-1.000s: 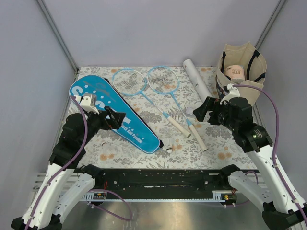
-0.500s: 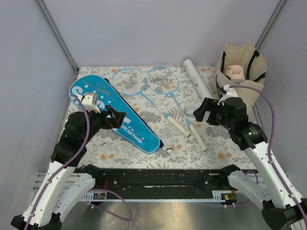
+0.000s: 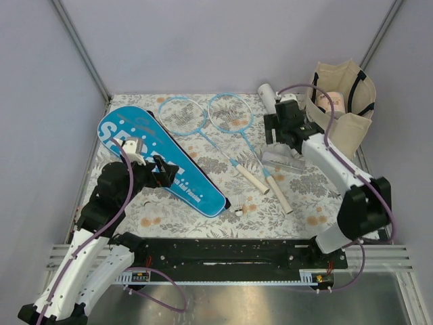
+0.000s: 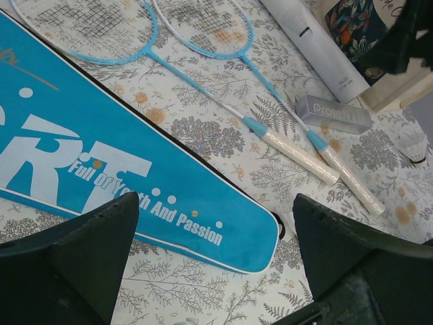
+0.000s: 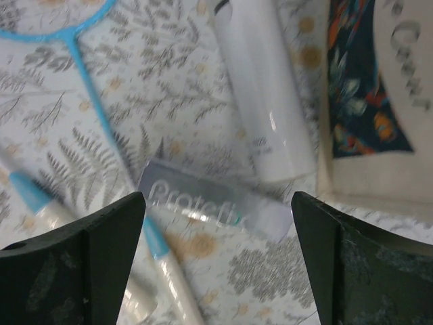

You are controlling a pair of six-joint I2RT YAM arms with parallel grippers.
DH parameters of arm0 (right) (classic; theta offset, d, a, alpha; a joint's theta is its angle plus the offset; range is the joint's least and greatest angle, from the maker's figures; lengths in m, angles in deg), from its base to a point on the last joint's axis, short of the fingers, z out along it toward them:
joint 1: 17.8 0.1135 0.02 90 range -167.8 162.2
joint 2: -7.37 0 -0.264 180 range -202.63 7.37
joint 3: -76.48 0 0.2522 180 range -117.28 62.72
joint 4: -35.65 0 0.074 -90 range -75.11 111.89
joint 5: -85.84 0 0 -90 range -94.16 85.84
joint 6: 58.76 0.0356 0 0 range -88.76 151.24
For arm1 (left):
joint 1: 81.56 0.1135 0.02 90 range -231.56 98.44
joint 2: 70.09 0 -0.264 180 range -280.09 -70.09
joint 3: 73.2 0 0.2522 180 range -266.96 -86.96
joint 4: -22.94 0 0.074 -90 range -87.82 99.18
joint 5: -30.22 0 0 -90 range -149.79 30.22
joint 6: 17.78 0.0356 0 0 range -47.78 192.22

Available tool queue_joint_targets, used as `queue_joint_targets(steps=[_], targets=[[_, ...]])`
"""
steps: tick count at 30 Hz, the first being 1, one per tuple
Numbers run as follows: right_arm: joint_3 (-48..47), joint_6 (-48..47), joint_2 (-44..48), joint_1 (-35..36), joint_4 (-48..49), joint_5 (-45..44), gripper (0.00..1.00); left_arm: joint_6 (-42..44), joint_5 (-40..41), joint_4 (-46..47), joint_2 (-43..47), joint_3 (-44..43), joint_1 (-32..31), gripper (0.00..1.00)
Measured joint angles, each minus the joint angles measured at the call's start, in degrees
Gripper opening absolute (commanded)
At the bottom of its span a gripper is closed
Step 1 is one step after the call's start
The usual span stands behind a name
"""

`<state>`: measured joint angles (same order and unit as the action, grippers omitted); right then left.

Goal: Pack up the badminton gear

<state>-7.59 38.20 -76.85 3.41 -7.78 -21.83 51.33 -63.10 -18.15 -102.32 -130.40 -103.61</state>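
In the upper right of the top view, the right gripper [image 3: 277, 134] is hovering over the white tube [image 5: 260, 101], jaws spread wide and holding nothing, apparently lining up a grab. A silver box [image 3: 283, 160] is lying just beside the tube's near end, possibly crowding that grasp. At lower left, the left gripper [image 4: 215, 200] is hanging open and empty above the blue cover [image 4: 101, 162]. The two rackets [image 3: 252, 177] are lying side by side mid-frame, the shuttlecock [image 3: 238, 203] near the cover's tip, all unpacked.
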Motion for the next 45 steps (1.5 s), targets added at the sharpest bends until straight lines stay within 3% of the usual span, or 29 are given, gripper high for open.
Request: queue_joint_targets(steps=[6,9,22,28,36,42,45], targets=[[-16.76,-13.51,-17.55,-0.13,2.21,-9.79,0.99,0.11,-0.15,0.04,0.28,0.52,0.0,0.99],[-20.59,-16.96,-23.02,-0.76,2.21,-11.5,0.98,0.15,-0.15,0.22,0.61,0.52,0.0,0.99],[-29.66,-26.01,-40.94,-5.16,-0.59,-11.82,0.99,1.27,0.11,0.0,-1.29,0.52,0.0,0.99],[-32.74,-27.76,-44.98,-6.12,-2.67,-11.19,0.99,1.7,0.85,-0.02,-1.27,0.52,0.0,0.99],[-35.89,-29.22,-47.17,-8.0,-4.35,-8.79,0.89,2.36,1.97,0.0,-1.27,0.52,0.0,0.99],[-37.48,-30.25,-48.06,-8.52,-6.36,-6.6,0.63,2.75,2.54,0.0,-1.53,0.52,0.0,0.99],[-37.46,-30.51,-48.04,-8.52,-6.12,-6.62,0.59,2.91,3.21,-0.02,-1.81,0.52,0.0,0.99]])
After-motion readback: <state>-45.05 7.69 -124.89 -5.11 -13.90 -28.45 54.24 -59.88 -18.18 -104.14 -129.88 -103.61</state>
